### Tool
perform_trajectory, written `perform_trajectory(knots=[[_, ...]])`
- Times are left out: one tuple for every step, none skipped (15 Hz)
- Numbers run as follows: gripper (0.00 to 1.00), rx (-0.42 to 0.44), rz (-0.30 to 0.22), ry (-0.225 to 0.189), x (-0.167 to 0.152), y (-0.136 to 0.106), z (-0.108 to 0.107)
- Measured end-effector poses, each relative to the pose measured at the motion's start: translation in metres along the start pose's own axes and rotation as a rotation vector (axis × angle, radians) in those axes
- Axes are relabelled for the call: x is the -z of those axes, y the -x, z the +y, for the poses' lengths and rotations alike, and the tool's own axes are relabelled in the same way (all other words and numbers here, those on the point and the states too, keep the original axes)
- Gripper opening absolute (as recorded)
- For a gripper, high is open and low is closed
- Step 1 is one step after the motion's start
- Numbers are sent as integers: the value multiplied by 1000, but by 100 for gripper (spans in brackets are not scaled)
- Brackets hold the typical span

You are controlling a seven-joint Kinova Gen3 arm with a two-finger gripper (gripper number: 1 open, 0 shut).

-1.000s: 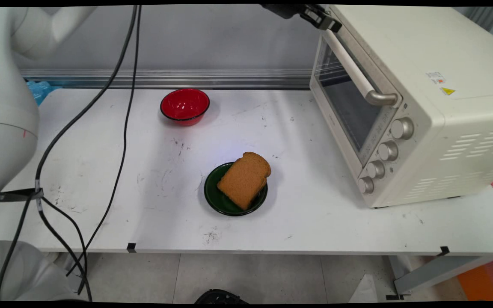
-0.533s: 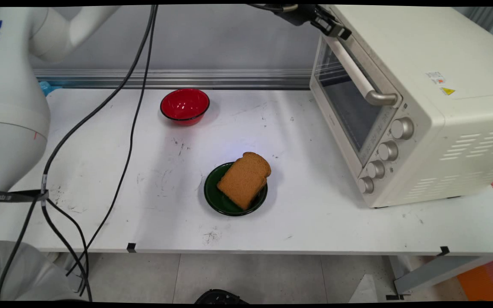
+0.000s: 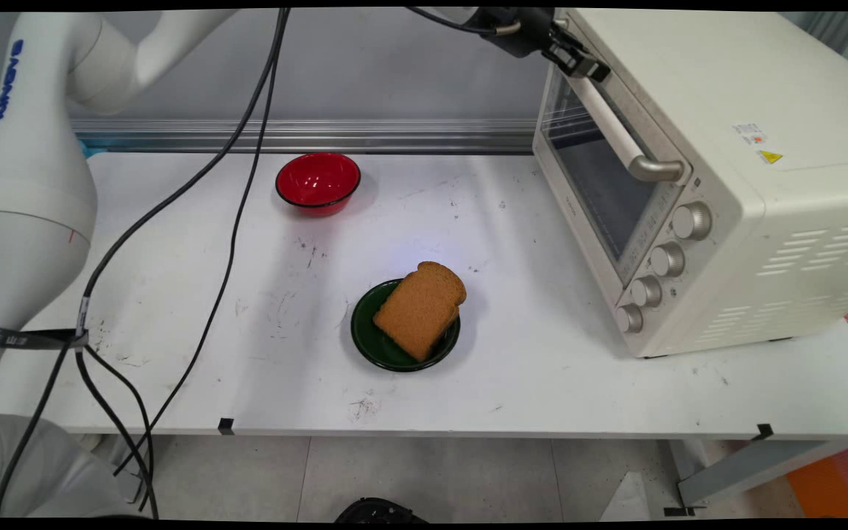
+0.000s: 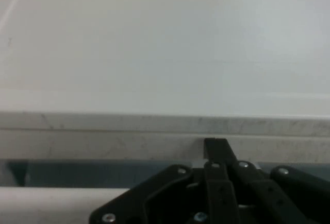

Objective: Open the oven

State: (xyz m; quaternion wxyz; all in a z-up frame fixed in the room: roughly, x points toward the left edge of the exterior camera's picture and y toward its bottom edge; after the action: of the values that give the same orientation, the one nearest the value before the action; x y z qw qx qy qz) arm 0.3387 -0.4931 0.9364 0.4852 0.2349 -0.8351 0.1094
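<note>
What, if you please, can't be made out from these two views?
- Gripper, main view: partly cut off by the top edge; whether it touches the oven's handle is unclear.
- Jaws, hand view: mostly below the bottom edge, though shut.
- Oven interior, main view: dark behind the glass door.
- Knob markings: too small.

White arm (image 3: 34,184), blue lettering; black cables (image 3: 232,199); black screwed linkage (image 4: 206,198).

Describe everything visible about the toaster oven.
The toaster oven is a cream, boxy appliance standing on the table's right side. Its glass door is shut, with a long bar handle across the top. Four silver knobs run down the front; vent slots mark its side and warning stickers its top. The claw is at its upper front edge, by the handle's far end.
</note>
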Motion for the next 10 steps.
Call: perform_trajectory(knots=[[0, -1, -2, 2, -2, 1, 0], [0, -2, -5, 4, -3, 3, 0], [0, -1, -6, 5, -3, 4, 0], [0, -2, -9, 6, -4, 5, 0], [0, -2, -10, 7, -3, 7, 0], [0, -2, -11, 8, -3, 7, 0], [0, -2, -14, 8, -2, 9, 0], [0, -2, -15, 7, -1, 9, 0], [0, -2, -18, 7, 1, 10, 0], [0, -1, -20, 7, 2, 11, 0]])
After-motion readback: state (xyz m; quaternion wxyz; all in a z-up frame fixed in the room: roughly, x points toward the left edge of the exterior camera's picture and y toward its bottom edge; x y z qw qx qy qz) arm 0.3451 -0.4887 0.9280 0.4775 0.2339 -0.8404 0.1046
